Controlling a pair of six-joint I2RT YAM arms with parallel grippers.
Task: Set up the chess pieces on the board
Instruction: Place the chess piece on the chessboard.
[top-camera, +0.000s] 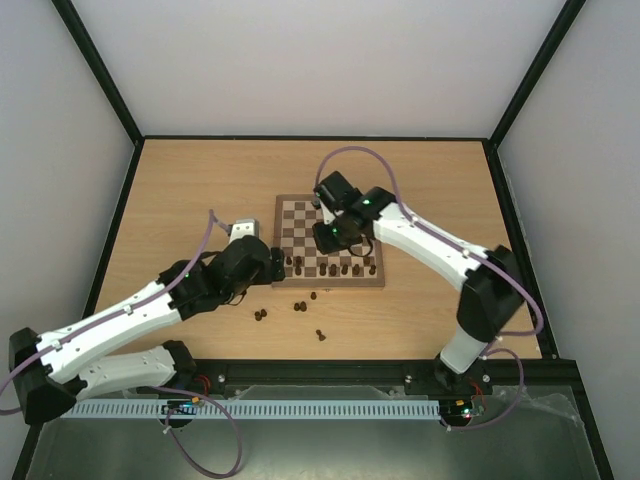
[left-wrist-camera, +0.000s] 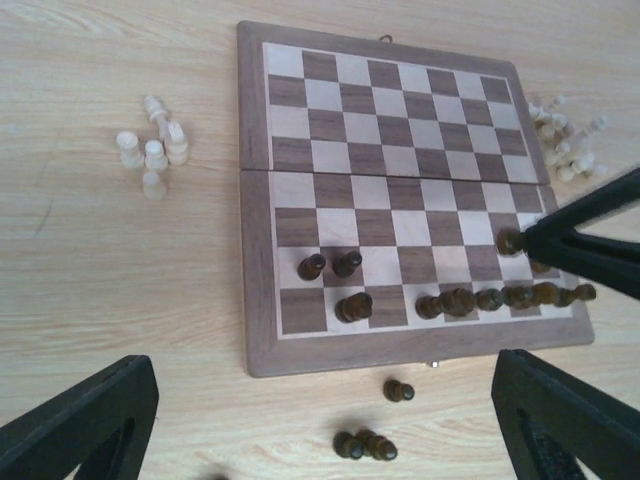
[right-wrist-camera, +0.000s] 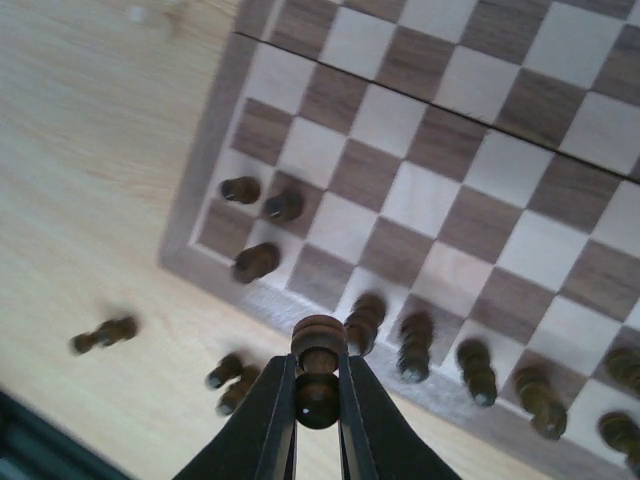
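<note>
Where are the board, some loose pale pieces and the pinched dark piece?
board (left-wrist-camera: 257, 200): left wrist view, left frame.
pale pieces (left-wrist-camera: 156, 155): left wrist view, one of the cluster.
dark piece (right-wrist-camera: 317, 372): right wrist view, its middle.

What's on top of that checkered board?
Dark brown pieces only, in the near rows; far half bare. The right gripper, jaws shut on another dark piece, hides some squares.

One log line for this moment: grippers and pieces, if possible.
left gripper: open, empty | right gripper: shut on dark piece | board: some dark pieces near rows | pale pieces: off board
</note>
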